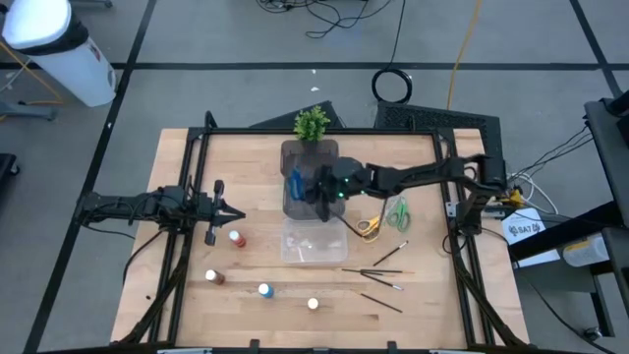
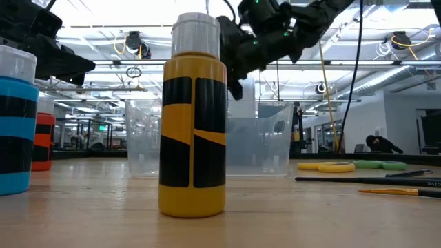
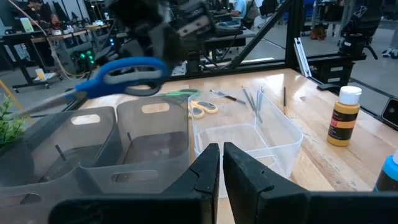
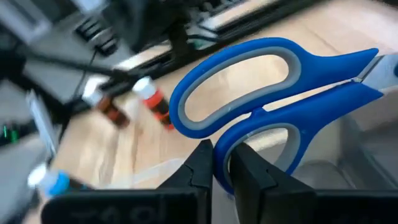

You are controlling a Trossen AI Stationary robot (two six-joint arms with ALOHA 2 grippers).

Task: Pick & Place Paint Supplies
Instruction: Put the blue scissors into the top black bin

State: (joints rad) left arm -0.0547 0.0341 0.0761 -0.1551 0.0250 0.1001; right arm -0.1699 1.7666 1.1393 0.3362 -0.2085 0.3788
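Note:
My right gripper (image 1: 313, 187) is above the dark bin (image 1: 295, 157) and is shut on the blue-handled scissors (image 3: 127, 76). My left gripper (image 1: 234, 211) is shut and touches nothing, left of the clear bin (image 1: 314, 254). Green scissors (image 1: 398, 211) and yellow scissors (image 1: 369, 227) lie flat on the table right of the bins. Several thin brushes (image 1: 378, 268) lie near them. Four small bottles stand on the table: red (image 1: 236, 238), brown (image 1: 214, 277), blue (image 1: 264, 290) and pale-capped (image 1: 313, 304). My right gripper pinches the blue scissors between its two fingers (image 4: 200, 163) at the rim of one handle loop (image 4: 222, 146). It reaches them slanting down from the table's right. The scissors are lifted clear over the dark bin, roughly level, with the blades (image 3: 43, 104) sticking out beyond the handles.
A small green plant (image 1: 313, 122) stands behind the dark bin at the far edge. The dark bin shows two compartments (image 3: 152, 140) beside the clear bin (image 3: 249, 140). A metal frame (image 1: 197, 147) borders the wooden table.

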